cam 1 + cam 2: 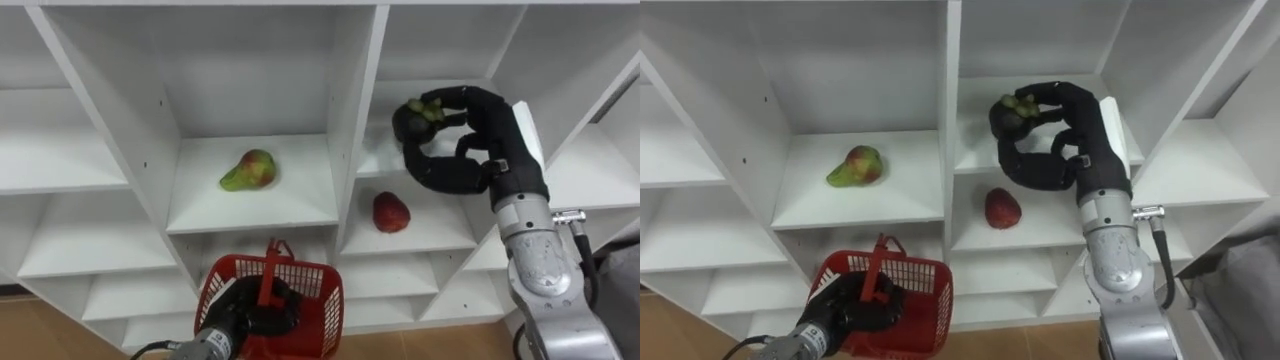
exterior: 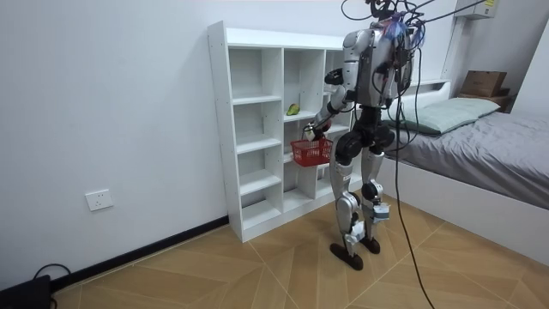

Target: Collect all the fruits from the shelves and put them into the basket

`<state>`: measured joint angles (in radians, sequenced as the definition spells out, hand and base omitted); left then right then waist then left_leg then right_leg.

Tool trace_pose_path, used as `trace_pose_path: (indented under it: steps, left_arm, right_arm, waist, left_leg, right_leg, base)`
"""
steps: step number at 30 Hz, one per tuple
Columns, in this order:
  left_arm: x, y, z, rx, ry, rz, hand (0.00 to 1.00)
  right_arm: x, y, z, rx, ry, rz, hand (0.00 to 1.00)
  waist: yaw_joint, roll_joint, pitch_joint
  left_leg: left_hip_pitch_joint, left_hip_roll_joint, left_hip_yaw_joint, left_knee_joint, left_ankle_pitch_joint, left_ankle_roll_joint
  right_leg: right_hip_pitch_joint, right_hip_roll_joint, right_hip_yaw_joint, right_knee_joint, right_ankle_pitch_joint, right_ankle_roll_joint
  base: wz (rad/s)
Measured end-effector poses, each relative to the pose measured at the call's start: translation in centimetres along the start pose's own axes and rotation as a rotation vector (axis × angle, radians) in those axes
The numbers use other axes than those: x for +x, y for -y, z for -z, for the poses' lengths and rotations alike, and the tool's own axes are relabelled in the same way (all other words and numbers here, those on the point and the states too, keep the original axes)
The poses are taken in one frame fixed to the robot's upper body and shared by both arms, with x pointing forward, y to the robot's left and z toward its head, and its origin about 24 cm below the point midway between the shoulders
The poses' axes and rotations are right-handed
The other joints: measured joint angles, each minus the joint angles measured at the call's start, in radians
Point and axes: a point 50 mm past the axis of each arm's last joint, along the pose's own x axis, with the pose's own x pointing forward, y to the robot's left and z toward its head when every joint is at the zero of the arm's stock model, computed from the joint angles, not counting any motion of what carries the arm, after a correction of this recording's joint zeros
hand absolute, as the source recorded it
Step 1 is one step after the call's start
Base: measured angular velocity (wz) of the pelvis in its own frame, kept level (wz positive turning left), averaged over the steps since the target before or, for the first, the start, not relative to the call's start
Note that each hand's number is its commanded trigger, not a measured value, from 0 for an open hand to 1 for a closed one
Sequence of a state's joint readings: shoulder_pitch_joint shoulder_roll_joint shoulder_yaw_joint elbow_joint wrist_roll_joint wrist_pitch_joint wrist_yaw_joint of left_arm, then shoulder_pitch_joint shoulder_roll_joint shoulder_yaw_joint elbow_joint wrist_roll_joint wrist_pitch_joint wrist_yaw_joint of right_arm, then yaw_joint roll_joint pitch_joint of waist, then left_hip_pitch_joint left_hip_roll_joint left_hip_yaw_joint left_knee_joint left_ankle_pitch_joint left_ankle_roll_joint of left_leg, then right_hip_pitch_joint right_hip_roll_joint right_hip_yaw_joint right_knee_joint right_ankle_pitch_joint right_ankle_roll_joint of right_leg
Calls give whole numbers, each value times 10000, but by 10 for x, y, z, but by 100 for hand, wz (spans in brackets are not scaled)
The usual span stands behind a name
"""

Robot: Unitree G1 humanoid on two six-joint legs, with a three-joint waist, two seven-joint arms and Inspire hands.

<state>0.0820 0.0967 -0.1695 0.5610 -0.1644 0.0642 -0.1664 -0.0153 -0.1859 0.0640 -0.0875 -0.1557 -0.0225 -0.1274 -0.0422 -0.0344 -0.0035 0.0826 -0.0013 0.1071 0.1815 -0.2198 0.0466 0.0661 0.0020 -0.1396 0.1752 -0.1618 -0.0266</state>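
Fingers of the right hand [image 1: 495,135] wrapped a dark fruit [image 1: 415,118]; best carried level to the basket [image 1: 325,290] the left hand [image 1: 245,312] gripped.

Robot stands upright, both arms fwd. R arm is raised and stretched out, silver forearm rising from lower right, wrist bent inward. The right hand [image 1: 485,135] is turned sideways, fingers and thumb curled round a dark fruit [image 1: 418,112]. L arm is bent at elbow and held low, approx. waist height, forearm coming in from lower left. The left hand [image 1: 255,305] is fist-like, fingers closed on handle of a red basket [image 1: 322,300].
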Motion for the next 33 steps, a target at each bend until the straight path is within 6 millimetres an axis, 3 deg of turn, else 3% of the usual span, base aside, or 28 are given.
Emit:
trace_pose_path:
  steps: [21,33]
  left_arm:
    - [-1,-1,1,24,-38,-26,100]
    - [-2,-3,3,31,-101,-83,100]
  right_arm:
    - [-2,6,-36,389,1484,-76,100]
    - [-13,-1,-24,618,905,-902,100]
  waist:
    - [-77,25,6]
    - [-67,53,18]
  left_leg:
    - [161,19,311,-116,2,-3]
    - [158,40,486,-134,1,-3]
  right_leg:
    - [-80,31,259,-26,-1,1]
    - [-188,43,375,106,-1,1]
  base:
    - [-4]
    - [-3]
